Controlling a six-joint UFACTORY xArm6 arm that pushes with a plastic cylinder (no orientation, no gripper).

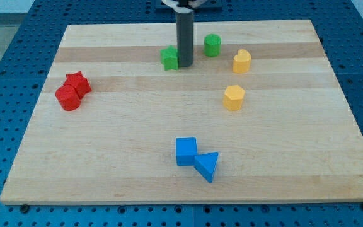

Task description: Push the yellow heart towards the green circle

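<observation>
Worktop [106, 176]: pale wooden board on a blue perforated base, all blocks lying flat on it.

Nearest the view's bottom: blue cube [186, 152] touching a blue triangle [207, 166] at its lower right.

Middle band, view's left: red circle [67, 98] pressed against a red star [78, 83]. View's right: yellow hexagon [234, 98], alone.

Farther up, right of centre: yellow heart [242, 61], the piece to be moved, standing free, near the green circle [212, 45], which sits up and to its left.

Top centre: green star [169, 58], just left of the rod; the tip [185, 65] rests beside it, well left of the heart and not touching it.

Claw: none fitted, only a bare rod, so nothing opens or closes.

Handling, by judgement: the heart looks small, light, rigid, and likely to slide easily on smooth wood. No grasp possible; contact belongs on its lower right flank, opposite the circle. An off-centre push would probably spin it.
</observation>
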